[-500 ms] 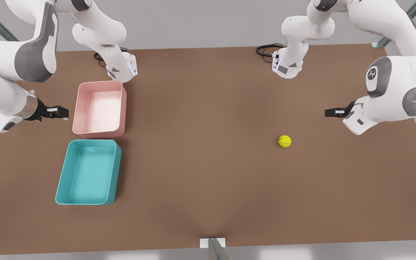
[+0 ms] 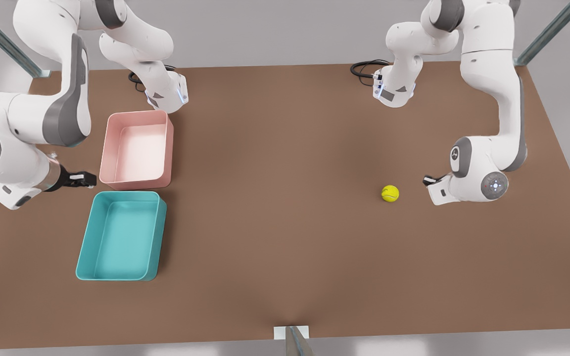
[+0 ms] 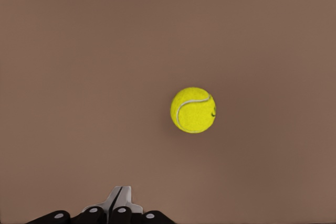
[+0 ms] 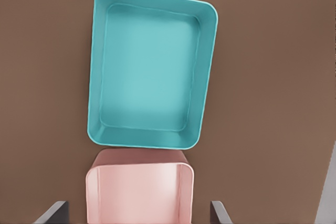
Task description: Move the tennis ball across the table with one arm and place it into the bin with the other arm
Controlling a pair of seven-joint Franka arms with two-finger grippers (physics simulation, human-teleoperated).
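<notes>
The tennis ball lies on the brown table, toward the front view's right. My left gripper hovers just to the ball's right, fingers shut and empty; in its wrist view the ball sits a little ahead of the joined fingertips. The teal bin stands empty at the front view's left. My right gripper hangs open beside the bin's far left corner. In the right wrist view the bin lies ahead of the open right gripper.
An empty pink tray stands right behind the bin, almost touching it; the right wrist view has this pink tray under the gripper. Black cables lie at the table's back edge. A metal post stands at the front edge.
The left arm has swung down and toward the ball, its gripper now close beside it. The right arm has shifted forward toward the gap between the trays. The ball has not moved.
</notes>
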